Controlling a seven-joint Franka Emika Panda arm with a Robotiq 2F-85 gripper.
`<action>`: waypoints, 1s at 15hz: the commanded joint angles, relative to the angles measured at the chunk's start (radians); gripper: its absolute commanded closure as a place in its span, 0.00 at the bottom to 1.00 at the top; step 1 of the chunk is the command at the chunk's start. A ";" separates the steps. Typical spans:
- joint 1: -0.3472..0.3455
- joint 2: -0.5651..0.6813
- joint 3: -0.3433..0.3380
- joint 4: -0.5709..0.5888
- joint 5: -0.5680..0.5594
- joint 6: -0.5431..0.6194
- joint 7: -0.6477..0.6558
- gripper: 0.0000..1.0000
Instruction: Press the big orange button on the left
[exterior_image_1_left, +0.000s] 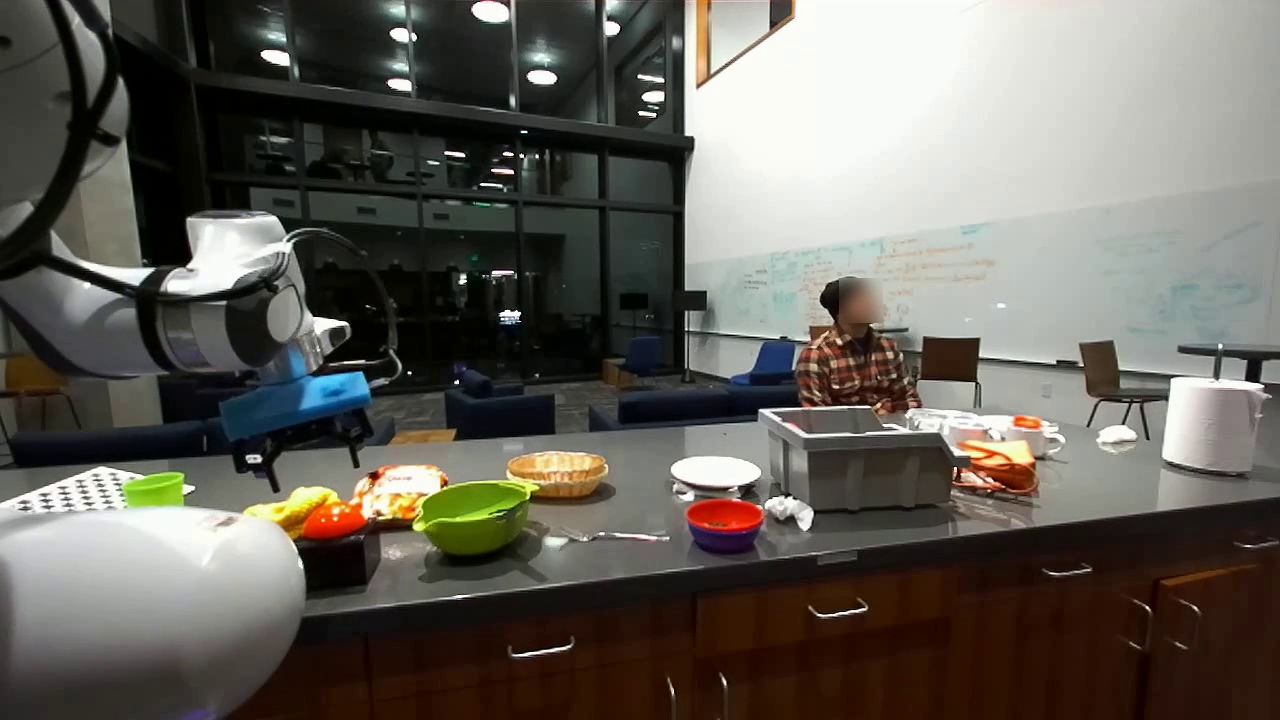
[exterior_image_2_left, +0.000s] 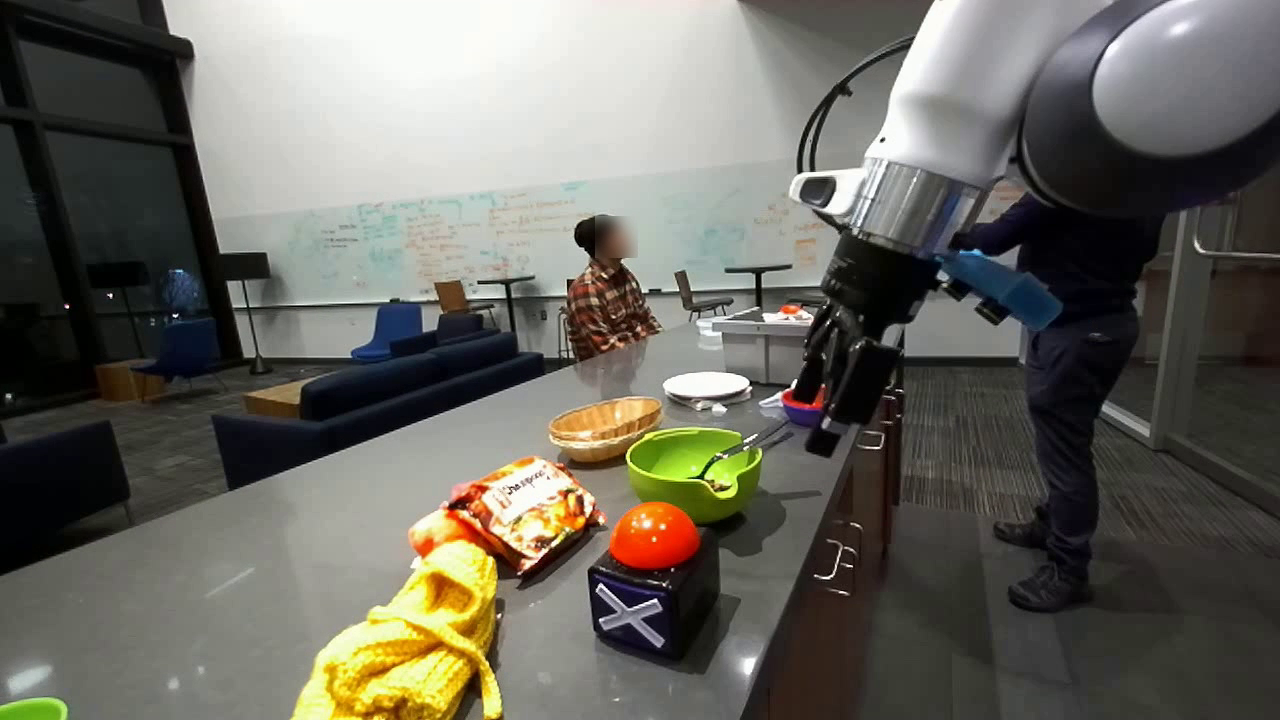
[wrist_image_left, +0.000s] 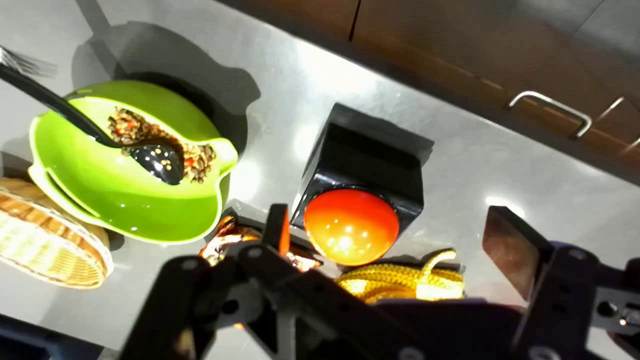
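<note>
Tool (wrist_image_left: 392, 232) spread wide, holding nothing, up above desk (exterior_image_2_left: 230, 620). Orange button (exterior_image_2_left: 655, 536) tops black box (exterior_image_2_left: 655, 592), near green bowl (exterior_image_2_left: 668, 490). Looks like approach step, press not yet made. Next probably: close up, centre over button, push straight down.

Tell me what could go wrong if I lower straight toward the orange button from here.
The gripper is open, so it might straddle the orange button without pressing it. An off-center push could slide the black box under it toward the nearby counter edge. The green bowl, with a black spoon in it, sits close by; drifting sideways might knock it.
</note>
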 joint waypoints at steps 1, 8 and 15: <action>0.009 0.066 -0.005 0.001 -0.009 0.133 0.004 0.00; 0.092 0.227 0.000 0.019 -0.016 0.313 0.001 0.13; 0.121 0.320 0.007 0.060 -0.023 0.419 -0.013 0.70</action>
